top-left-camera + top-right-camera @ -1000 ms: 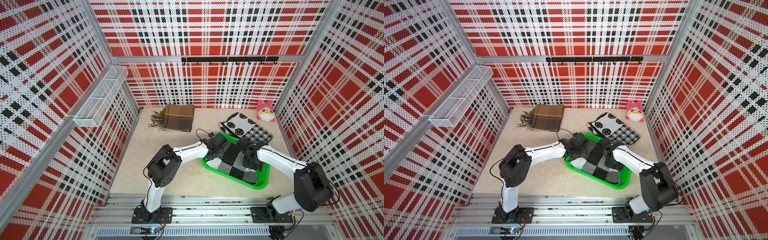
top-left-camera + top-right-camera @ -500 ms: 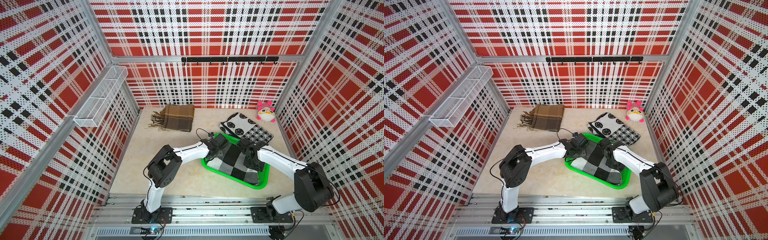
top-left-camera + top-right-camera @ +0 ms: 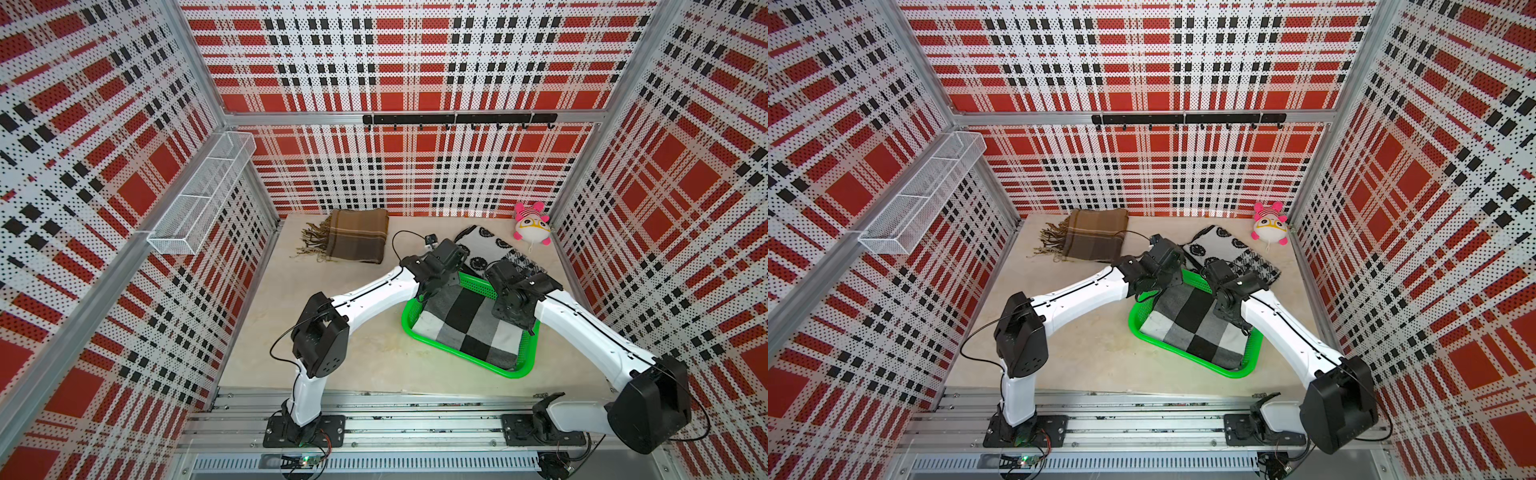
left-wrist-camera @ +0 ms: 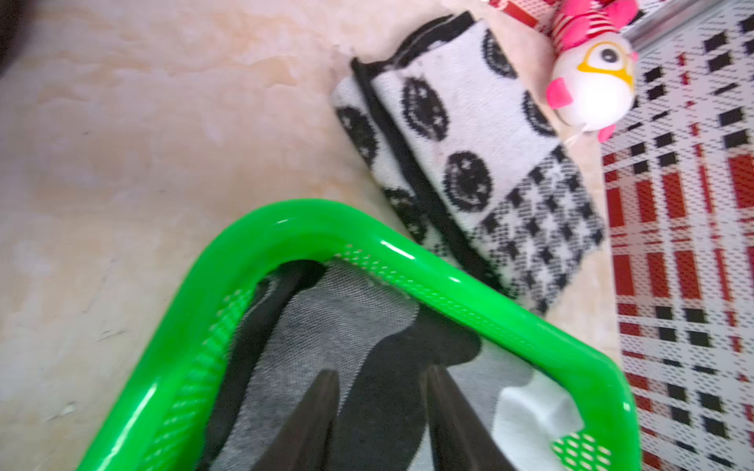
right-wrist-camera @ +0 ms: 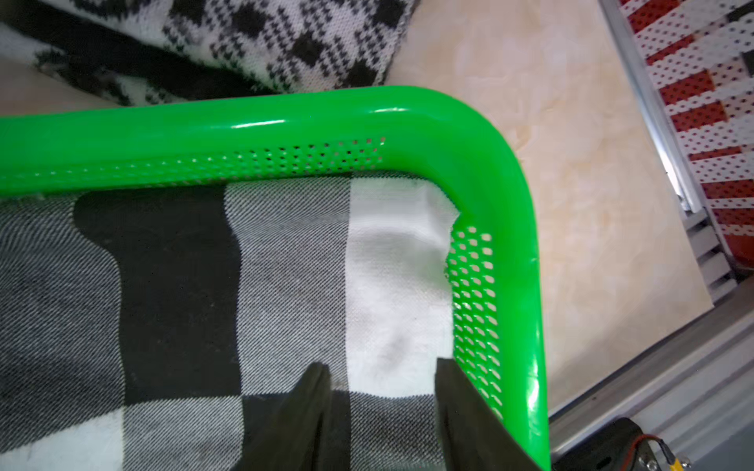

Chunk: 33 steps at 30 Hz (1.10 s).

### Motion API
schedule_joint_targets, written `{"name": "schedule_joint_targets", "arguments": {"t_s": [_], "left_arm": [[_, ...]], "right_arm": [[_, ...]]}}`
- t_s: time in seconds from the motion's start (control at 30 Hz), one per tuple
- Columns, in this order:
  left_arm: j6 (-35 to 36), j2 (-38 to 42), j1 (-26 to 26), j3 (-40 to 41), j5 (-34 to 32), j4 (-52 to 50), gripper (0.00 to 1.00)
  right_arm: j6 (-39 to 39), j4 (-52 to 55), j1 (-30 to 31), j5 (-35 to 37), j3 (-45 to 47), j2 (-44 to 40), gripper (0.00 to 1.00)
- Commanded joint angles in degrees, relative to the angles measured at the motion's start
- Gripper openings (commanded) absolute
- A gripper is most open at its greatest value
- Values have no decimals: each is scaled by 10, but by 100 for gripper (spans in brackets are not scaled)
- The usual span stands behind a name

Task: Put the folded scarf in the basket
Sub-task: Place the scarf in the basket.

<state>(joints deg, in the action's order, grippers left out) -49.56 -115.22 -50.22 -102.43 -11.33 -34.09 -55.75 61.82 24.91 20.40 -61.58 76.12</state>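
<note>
A white wire-mesh shelf (image 3: pixel 199 199), long and boxy, hangs on the perforated plaid wall at 9 o'clock. At 11 o'clock on the pale marbled tabletop (image 3: pixel 374 365) lies a brown plaid woven scarf (image 3: pixel 357 241), folded flat and fringed. The left gripper (image 4: pixel 379 373) hangs over the basket's far corner, its dark tapered fingers apart and nothing pinched. The folded scarf (image 3: pixel 465 328), soft twill in black, grey and white checks, lies inside the shallow, glossy green plastic basket (image 3: pixel 478 286) at 4 o'clock, filling its perforated walls. The right gripper (image 5: pixel 379 365) is spread too, just above a white square. At 1 o'clock a black-and-white knit scarf (image 3: pixel 482 245) touches the rim; a round pink-and-white plush toy (image 3: pixel 532 226) sits beyond.
</note>
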Motion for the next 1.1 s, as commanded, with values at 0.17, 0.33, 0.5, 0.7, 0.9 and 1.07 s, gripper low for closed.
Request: {"name": "schedule_joint_targets", "arguments": {"t_s": [0.17,0.33,0.5,0.7,0.9,1.07], "left_arm": [[6,-90,-7,27,55,11,31],[-6,-71,7,126,48,60,31],[-18,-30,31,209,41,103,31],[-27,37,50,227,55,125,35],[-25,98,102,145,88,121,46],[15,105,231,134,117,101,53]], "right_arm": [[3,-129,-10,-83,85,72,38],[25,-170,-10,-119,105,116,39],[63,-186,-6,-130,97,139,42],[85,-153,-1,-111,43,128,46],[79,-124,2,-112,-4,84,53],[88,-144,2,-147,-29,43,59]]}}
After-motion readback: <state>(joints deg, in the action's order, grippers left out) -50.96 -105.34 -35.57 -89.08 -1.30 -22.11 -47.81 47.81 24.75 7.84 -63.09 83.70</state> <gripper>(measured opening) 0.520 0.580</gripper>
